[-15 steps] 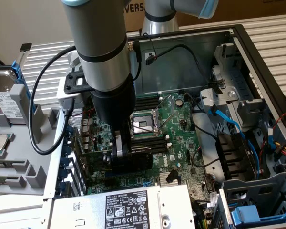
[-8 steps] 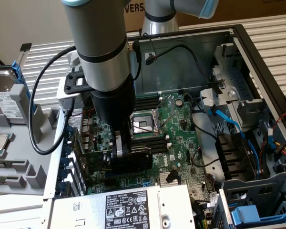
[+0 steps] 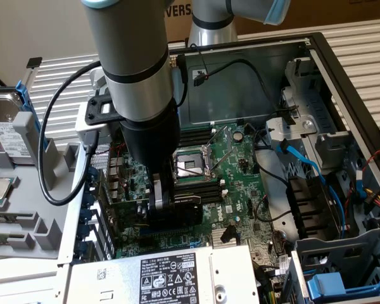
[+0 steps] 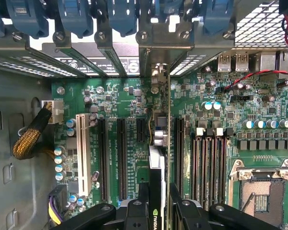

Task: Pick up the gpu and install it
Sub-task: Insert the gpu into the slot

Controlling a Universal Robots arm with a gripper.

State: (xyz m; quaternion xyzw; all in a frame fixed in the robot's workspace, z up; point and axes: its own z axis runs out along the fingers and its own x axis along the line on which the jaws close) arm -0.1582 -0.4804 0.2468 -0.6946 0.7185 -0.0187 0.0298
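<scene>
The gpu (image 4: 159, 158) stands on edge between my fingers (image 4: 140, 211), its black shroud and green board running towards the case's rear slot openings. Its silver end bracket (image 4: 156, 72) reaches the rear wall, just under the blue latches. My gripper (image 4: 158, 213) is shut on the card's near end. The card lies along an expansion slot of the large green motherboard (image 4: 129, 96); whether it is fully seated I cannot tell. In the exterior view my gripper (image 3: 168, 204) is low inside the open case, with the gpu (image 3: 189, 209) against the motherboard (image 3: 240, 164).
Black expansion slots (image 4: 121, 153) and a white one (image 4: 83, 148) flank the card. Memory slots (image 4: 209, 163) and the open CPU socket (image 4: 261, 191) lie beside it. A power supply (image 3: 177, 275) sits at the case's near edge and a drive cage (image 3: 342, 272) at the exterior view's right.
</scene>
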